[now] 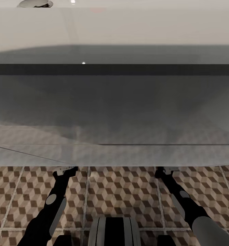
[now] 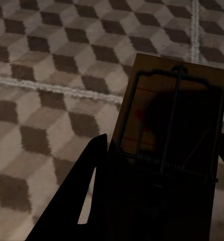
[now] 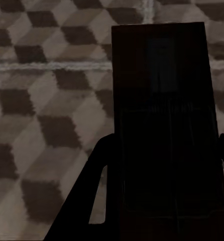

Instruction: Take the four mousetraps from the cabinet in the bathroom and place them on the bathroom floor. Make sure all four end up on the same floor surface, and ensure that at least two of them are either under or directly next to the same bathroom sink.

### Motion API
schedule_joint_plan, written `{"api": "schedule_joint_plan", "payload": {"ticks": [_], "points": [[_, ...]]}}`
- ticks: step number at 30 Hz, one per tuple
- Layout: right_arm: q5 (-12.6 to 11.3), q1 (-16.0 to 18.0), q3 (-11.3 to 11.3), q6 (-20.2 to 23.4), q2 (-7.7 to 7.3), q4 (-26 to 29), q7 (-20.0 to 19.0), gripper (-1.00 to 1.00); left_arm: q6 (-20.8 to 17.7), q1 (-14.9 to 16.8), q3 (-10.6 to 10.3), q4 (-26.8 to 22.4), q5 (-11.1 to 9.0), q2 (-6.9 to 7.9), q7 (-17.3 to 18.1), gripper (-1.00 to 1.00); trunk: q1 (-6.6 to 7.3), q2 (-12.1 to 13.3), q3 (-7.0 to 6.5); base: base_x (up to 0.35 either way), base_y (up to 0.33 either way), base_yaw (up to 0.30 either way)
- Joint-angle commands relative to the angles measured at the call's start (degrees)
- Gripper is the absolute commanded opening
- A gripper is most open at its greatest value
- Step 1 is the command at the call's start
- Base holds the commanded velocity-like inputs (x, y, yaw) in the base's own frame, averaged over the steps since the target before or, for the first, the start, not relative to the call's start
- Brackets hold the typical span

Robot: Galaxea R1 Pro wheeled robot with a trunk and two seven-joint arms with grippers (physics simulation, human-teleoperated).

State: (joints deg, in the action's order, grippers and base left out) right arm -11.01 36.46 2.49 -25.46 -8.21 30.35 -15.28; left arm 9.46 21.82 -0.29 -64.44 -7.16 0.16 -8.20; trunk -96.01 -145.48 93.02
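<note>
Each pincer is clamped on one mousetrap: the left pincer [image 2: 157, 186] on the left mousetrap [image 2: 175, 115], the right pincer [image 3: 162, 191] on the right mousetrap [image 3: 162, 90]. Both boards extend lengthwise straight out from the fingers, above the bathroom floor [image 1: 121, 191], with both arms reaching beneath the sink [image 1: 114, 30]. Release likely requires lowering.

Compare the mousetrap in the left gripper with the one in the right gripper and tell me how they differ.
The left gripper's mousetrap shows its tan-brown board, black spring bar and a trace of red; the right gripper's mousetrap looks almost entirely black in shadow, its details barely readable. The left one appears skewed between the fingers, the right one straighter. Both are flat rectangular boards held over the cube-patterned bathroom floor, with the arms reaching under the sink.
</note>
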Motion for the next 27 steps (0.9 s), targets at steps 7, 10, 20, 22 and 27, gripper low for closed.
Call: {"api": "schedule_joint_plan", "payload": {"ticks": [7,10,20,22,27], "points": [[-0.6,0.1,0.3,1.9,-0.12,0.0,-0.9,-1.00,0.2,0.0,-0.1,0.0,-0.5,0.02,-0.1,-1.00,0.01,0.0,0.03,0.000,0.000,0.000],[-0.8,0.1,0.3,2.1,-0.19,0.0,-1.5,-1.00,0.2,0.0,-0.1,0.0,-0.5,-0.01,-0.1,-1.00,0.01,0.0,0.03,0.000,0.000,0.000],[-0.9,0.0,0.0,2.2,-0.31,0.1,-7.4,-1.00,0.2,0.0,-0.1,0.0,-0.5,-0.06,-0.1,-1.00,0.01,0.0,0.03,0.000,0.000,0.000],[-1.0,0.0,0.0,2.2,-0.32,0.1,-7.4,-1.00,0.2,0.0,-0.1,0.0,-0.5,-0.07,-0.1,-1.00,0.01,0.0,0.03,0.000,0.000,0.000],[-1.0,0.1,0.0,2.2,-0.26,0.1,-7.5,-1.00,0.2,0.0,-0.1,0.0,-0.5,-0.07,-0.1,-1.00,0.01,0.0,0.03,0.000,0.000,0.000]]}}
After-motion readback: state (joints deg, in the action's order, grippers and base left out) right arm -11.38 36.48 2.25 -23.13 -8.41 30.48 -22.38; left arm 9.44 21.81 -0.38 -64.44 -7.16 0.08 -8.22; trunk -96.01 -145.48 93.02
